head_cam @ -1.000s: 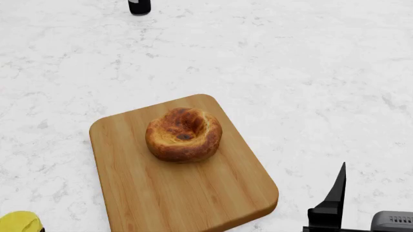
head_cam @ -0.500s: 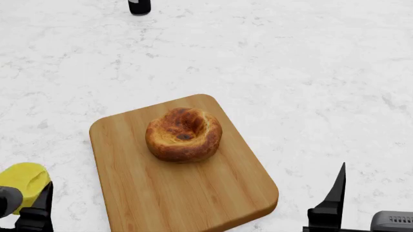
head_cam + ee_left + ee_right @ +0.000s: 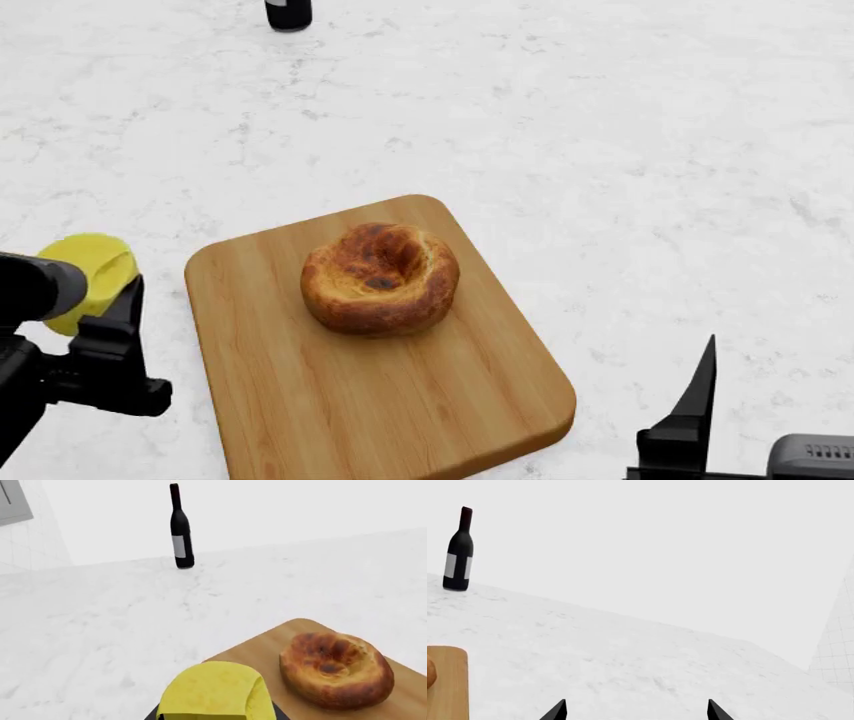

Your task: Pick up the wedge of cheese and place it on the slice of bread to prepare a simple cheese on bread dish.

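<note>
White marbled counter (image 3: 601, 130) fills the scene, with a dark wine bottle (image 3: 180, 527) standing far beyond both grippers. Left gripper (image 3: 94, 300) has its jaws closed on the small bright-yellow cheese wedge (image 3: 91, 268), lifted just beside the rounded wooden cutting board (image 3: 400, 420). On this board rests the round golden-brown bread bun (image 3: 380, 278), apart from the cheese. Right gripper (image 3: 635, 711) has its jaws spread wide, with nothing between them.

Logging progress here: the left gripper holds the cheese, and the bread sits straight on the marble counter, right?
Not quite. The left gripper does hold the cheese, but the bread sits on the wooden cutting board, not straight on the counter; the head view shows it.
</note>
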